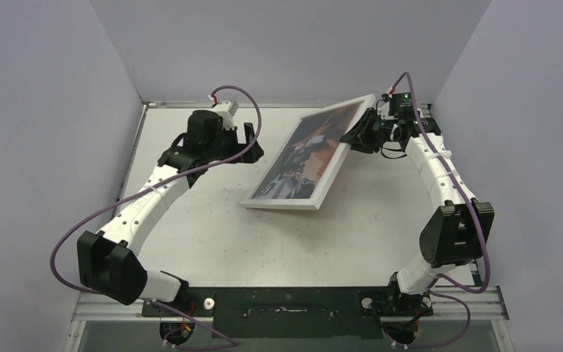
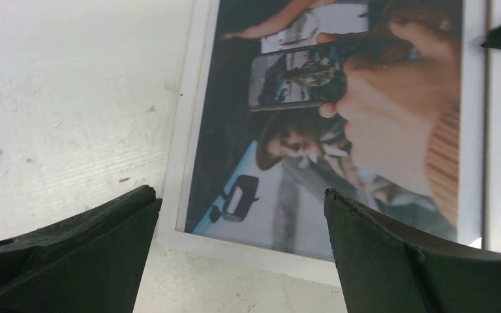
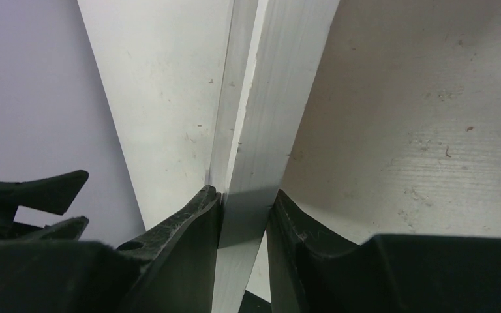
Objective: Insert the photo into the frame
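our right end effector (image 1: 361, 133) pinches the tilted frame (image 1: 282, 203) by its right rim, photo (image 1: 304, 155) inside, near edge on the counter (image 1: 212, 242). our left end effector (image 1: 248, 143) stands wide. we judge it stiff, fragile: grip rims

White-shelled left arm (image 1: 143, 198) and right arm (image 1: 440, 172) with bulky black joint housings; purple cables (image 1: 53, 253) looping alongside; left gripper (image 2: 238, 195) fingers (image 2: 78, 254) matte black, wedge-shaped (edges slightly rough); green light (image 1: 406, 95) on right wrist.
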Tool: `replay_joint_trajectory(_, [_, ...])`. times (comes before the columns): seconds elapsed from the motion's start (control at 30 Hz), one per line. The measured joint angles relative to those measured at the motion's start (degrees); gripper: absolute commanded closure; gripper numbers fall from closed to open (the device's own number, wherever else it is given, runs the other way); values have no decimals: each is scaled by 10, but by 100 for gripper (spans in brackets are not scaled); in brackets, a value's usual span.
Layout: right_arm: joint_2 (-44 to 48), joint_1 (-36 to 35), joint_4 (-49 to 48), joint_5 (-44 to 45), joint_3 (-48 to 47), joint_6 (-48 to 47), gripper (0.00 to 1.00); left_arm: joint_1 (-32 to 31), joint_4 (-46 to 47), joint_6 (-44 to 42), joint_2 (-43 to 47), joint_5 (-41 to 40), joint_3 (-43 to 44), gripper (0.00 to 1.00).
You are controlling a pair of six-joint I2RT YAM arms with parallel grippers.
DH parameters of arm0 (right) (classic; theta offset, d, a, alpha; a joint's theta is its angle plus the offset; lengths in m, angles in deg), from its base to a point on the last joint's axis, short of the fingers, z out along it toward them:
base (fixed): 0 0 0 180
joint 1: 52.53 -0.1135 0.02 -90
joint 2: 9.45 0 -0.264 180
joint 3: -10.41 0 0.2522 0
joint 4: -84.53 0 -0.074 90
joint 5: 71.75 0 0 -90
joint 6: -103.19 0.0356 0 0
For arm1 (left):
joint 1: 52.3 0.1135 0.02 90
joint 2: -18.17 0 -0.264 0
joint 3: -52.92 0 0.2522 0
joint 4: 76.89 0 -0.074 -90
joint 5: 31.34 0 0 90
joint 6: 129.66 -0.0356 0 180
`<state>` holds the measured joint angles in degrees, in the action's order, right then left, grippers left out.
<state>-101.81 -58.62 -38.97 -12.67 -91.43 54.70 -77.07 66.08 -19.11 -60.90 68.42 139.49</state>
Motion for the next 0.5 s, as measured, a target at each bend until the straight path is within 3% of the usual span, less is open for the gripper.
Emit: replay_joint_trajectory(0.5, [-13, 15, -143, -167, 121, -54, 82, 104, -14, 26, -55, -11, -130, 3])
